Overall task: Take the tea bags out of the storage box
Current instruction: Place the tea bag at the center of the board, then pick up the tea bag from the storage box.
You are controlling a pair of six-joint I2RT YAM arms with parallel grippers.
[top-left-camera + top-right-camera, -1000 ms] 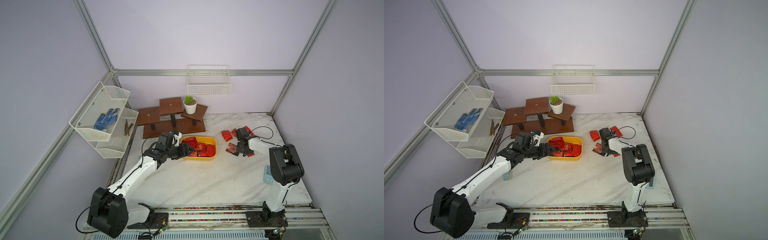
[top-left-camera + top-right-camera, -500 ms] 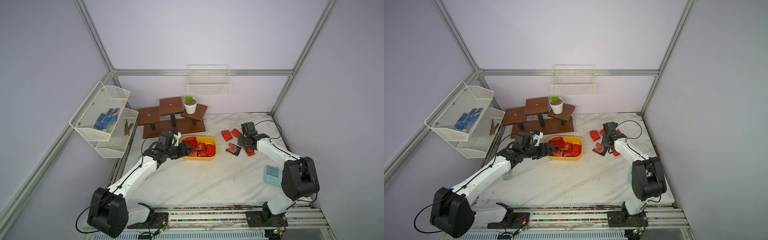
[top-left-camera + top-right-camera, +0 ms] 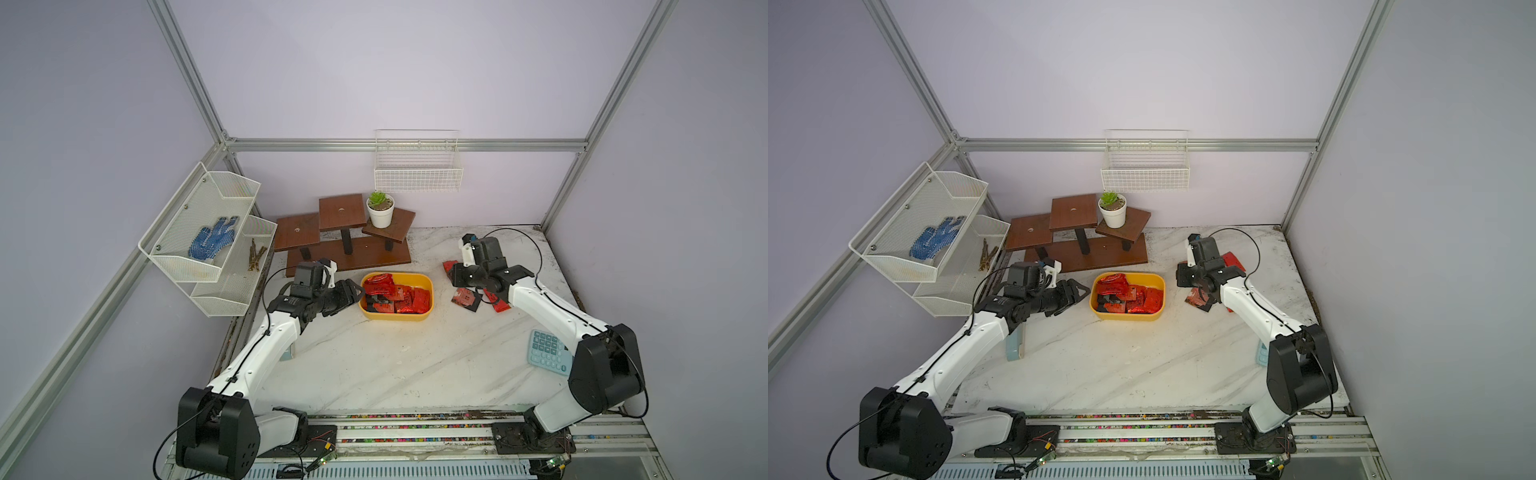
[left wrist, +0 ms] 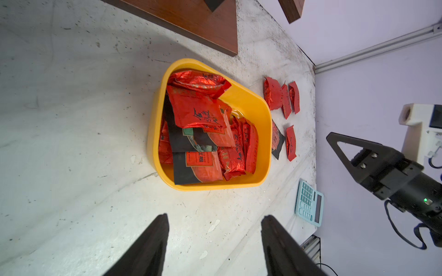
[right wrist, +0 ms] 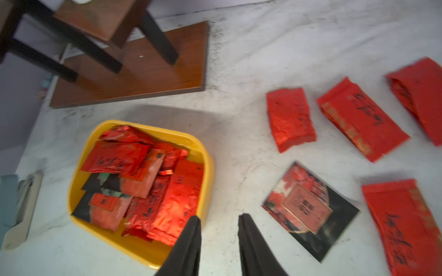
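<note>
Shallow yellow plastic storage box [image 3: 395,316] is mostly full of shiny red foil tea bags [image 3: 409,301], with five out beside it on the white tabletop [image 3: 374,365]. The right gripper [image 5: 218,216] and left gripper [image 4: 214,216] both hang empty, fingers apart. Looks like it's between picks; next it needs a pinch on the top pouch.

We see our left gripper [image 4: 214,216] spread open and empty. Just ahead sits the storage box [image 4: 155,124], piled with tea bags [image 4: 196,112]. Five loose packets [image 4: 272,94] lie beyond it.
</note>
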